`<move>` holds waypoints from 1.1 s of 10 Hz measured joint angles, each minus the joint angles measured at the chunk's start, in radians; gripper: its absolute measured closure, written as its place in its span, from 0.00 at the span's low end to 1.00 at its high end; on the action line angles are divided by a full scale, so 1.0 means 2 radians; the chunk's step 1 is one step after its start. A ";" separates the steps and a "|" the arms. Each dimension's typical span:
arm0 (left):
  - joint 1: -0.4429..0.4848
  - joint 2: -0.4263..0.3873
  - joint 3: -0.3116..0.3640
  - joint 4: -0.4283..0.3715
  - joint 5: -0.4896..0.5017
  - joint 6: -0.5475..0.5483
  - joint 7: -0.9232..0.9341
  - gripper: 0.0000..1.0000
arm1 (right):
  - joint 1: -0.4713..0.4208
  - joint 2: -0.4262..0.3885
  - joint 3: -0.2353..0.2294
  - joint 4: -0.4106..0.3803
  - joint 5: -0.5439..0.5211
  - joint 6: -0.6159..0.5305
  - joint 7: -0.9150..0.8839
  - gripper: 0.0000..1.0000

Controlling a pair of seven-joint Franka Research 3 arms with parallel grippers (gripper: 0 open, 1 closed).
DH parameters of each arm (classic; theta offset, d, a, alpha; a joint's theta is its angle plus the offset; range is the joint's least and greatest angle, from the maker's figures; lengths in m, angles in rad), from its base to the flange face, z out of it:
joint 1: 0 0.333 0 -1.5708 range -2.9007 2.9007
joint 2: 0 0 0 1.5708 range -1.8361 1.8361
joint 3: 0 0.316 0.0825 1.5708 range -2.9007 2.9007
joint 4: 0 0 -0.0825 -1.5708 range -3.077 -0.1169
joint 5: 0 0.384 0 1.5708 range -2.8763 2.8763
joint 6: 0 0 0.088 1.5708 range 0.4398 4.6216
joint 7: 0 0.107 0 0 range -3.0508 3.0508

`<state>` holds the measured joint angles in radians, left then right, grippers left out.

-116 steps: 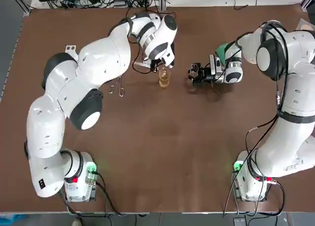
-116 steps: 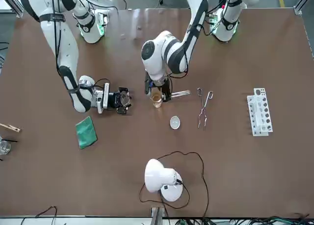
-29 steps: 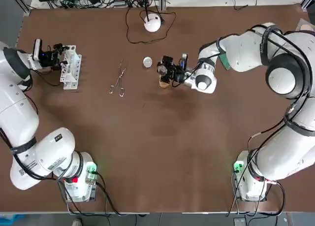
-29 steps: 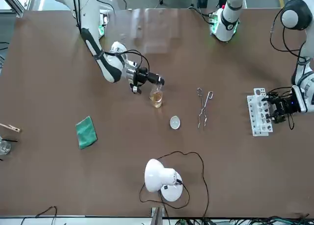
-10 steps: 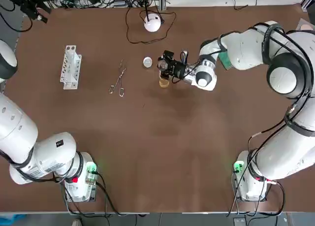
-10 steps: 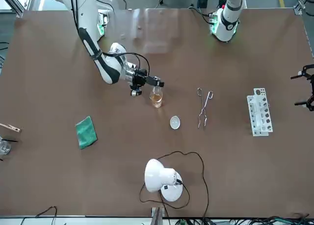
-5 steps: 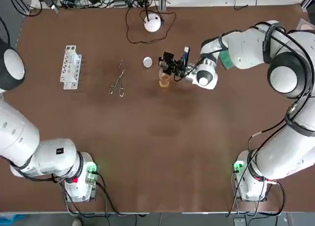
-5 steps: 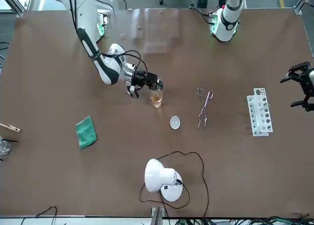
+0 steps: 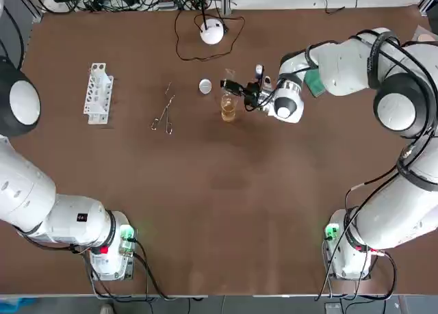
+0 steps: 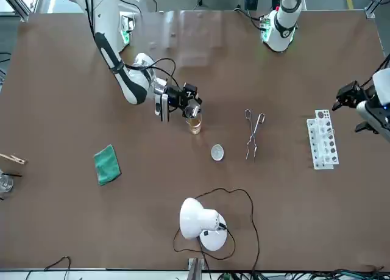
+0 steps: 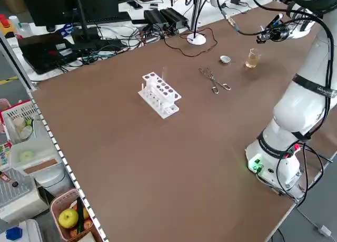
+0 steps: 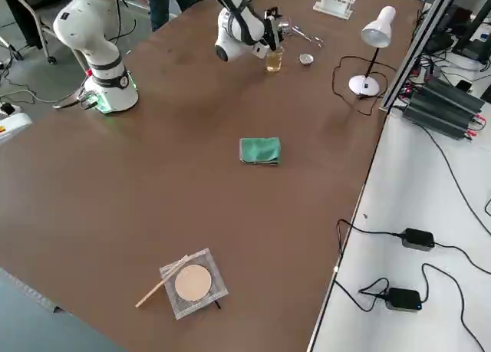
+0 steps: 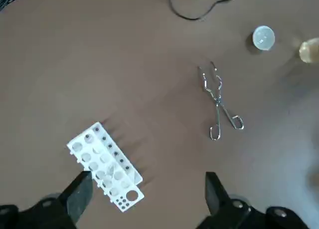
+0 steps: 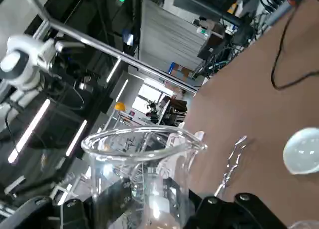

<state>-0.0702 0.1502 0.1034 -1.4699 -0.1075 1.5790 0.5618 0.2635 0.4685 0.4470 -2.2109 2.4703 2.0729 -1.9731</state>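
Brown table point(image 9: 205, 211), two arms.
Right gripper point(image 9: 235, 87) clamps glass beaker point(image 14: 144, 159) just beside amber beaker point(image 9: 228, 109); left gripper point(image 13: 146, 189) spread over rack point(image 13: 104, 166).

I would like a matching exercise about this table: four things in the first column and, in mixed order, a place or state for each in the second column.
Things:
1. clear beaker
2. glass of amber liquid
3. tongs
4. tube rack

Places or states:
A. lies between the tube rack and the small round dish
B. stands upright on the table, close to the right gripper
C. held in the right gripper's jaws
D. white, below the raised left gripper, whose jaws are open

Pairs: 1-C, 2-B, 3-A, 4-D
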 joint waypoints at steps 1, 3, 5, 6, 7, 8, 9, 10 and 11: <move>-0.005 -0.003 -0.001 0.000 0.012 0.001 -0.035 0.00 | -0.004 0.000 0.000 -0.005 -0.002 0.000 -0.053 0.62; -0.007 -0.005 -0.006 0.000 0.021 0.010 -0.051 0.00 | -0.015 0.000 0.000 -0.011 -0.017 0.000 -0.134 0.62; -0.007 -0.005 -0.006 -0.002 0.023 0.011 -0.060 0.00 | -0.031 -0.001 0.000 -0.013 -0.042 -0.004 -0.186 0.62; -0.007 -0.005 -0.006 0.000 0.023 0.012 -0.073 0.00 | -0.040 -0.004 -0.001 -0.013 -0.058 -0.007 -0.205 0.62; -0.008 -0.005 -0.006 0.002 0.023 0.012 -0.097 0.00 | -0.053 -0.008 -0.001 -0.015 -0.079 -0.013 -0.222 0.62; -0.008 -0.006 -0.007 0.003 0.023 0.012 -0.125 0.00 | -0.069 -0.010 -0.001 -0.022 -0.100 -0.025 -0.238 0.62; -0.008 -0.007 -0.007 0.003 0.024 0.010 -0.153 0.00 | -0.087 -0.010 -0.001 -0.034 -0.120 -0.040 -0.258 0.62; -0.008 -0.007 -0.007 0.003 0.024 0.006 -0.179 0.00 | -0.106 -0.010 -0.002 -0.049 -0.139 -0.049 -0.280 0.62; -0.008 -0.007 -0.007 0.003 0.024 0.000 -0.205 0.00 | -0.125 -0.010 -0.002 -0.062 -0.164 -0.056 -0.294 0.62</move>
<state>-0.0865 0.1357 0.0885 -1.4640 -0.0602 1.5787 0.1525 0.0136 0.4482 0.4427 -2.3344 2.1422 1.9611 -2.5621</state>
